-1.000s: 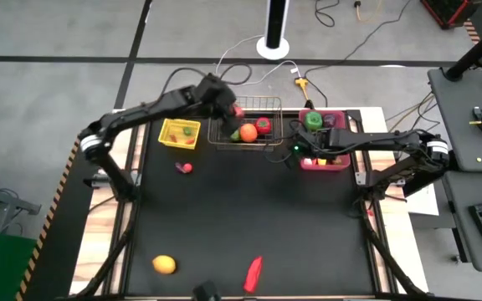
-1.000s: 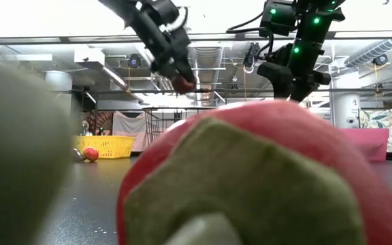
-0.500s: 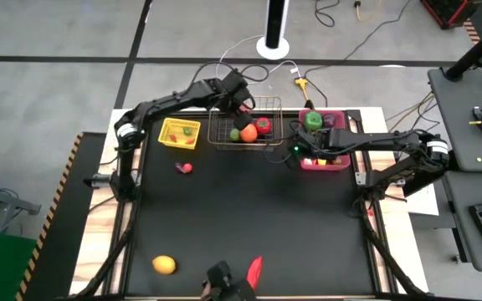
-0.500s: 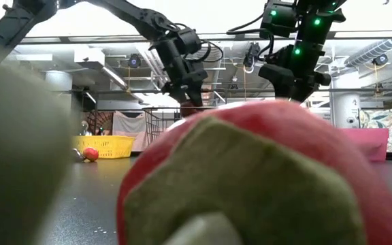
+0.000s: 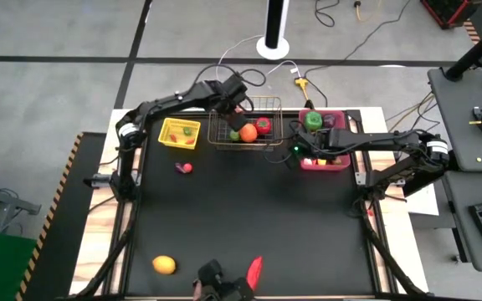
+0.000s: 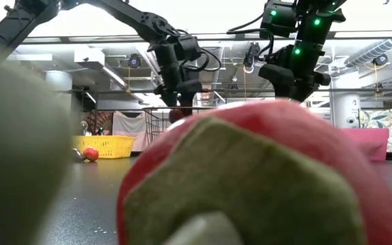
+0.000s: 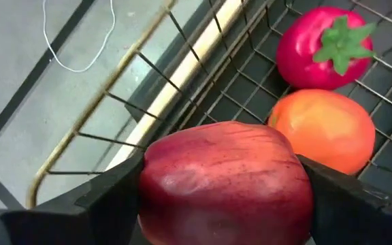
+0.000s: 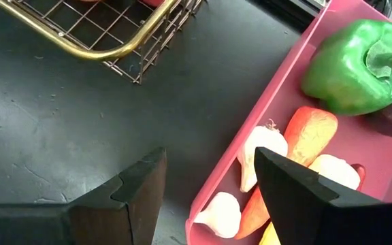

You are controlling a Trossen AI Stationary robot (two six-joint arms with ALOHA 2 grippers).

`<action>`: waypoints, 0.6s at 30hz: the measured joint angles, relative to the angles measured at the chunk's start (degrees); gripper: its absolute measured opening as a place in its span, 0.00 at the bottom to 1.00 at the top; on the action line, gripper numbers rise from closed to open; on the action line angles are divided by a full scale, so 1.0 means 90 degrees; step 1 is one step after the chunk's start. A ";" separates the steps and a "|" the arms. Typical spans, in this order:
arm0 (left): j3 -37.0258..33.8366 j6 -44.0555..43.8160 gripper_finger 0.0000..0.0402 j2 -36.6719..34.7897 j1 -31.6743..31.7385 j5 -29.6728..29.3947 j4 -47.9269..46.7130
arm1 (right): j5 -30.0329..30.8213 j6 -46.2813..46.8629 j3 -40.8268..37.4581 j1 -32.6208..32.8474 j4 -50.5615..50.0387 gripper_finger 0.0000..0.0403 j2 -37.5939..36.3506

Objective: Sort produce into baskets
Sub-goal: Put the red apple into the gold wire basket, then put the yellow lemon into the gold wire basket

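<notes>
1. Your left gripper (image 7: 226,204) is closed on a dark red apple (image 7: 226,180). One dark finger (image 7: 107,201) presses on each side of it.
2. Your left gripper hangs over the wire basket (image 5: 245,125) at the far edge of the table (image 5: 249,217). From the wrist camera you see the basket's wires right under the apple.
3. In that basket lie a red tomato with a green top (image 7: 325,47) and an orange fruit (image 7: 325,129), just beside each other.
4. Your right gripper (image 8: 209,184) is partly open and holds nothing. It hangs over the left edge of the pink bin (image 8: 264,129), one finger over the black table and one over the bin.
5. In the pink bin you can see a green pepper (image 8: 356,64), an orange carrot (image 8: 308,133) and some white pieces (image 8: 260,153). A dark purple thing at the bin's edge is cut off, so you cannot tell what it is.
6. The yellow tray (image 5: 179,133) sits beside the wire basket, with small green and red pieces in it, too small to name.
7. On the bare table lie a small pink and red piece (image 5: 184,167) near the tray, a yellow lemon (image 5: 164,265) and a red pepper (image 5: 253,272) at the near edge.
8. From the low camera, a big blurry red and green thing (image 6: 250,177) fills most of the picture and hides part of the wire basket.
</notes>
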 joint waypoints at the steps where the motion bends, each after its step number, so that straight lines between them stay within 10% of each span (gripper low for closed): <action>1: -0.0011 0.0002 0.79 0.0000 -0.0002 0.0002 -0.0015 | 0.0000 0.0000 0.0000 0.0000 0.0000 0.54 0.0000; 18: 0.0000 0.0046 0.89 -0.0016 -0.0012 -0.0002 -0.0209 | 0.0000 -0.0002 -0.0002 0.0000 0.0007 0.54 0.0000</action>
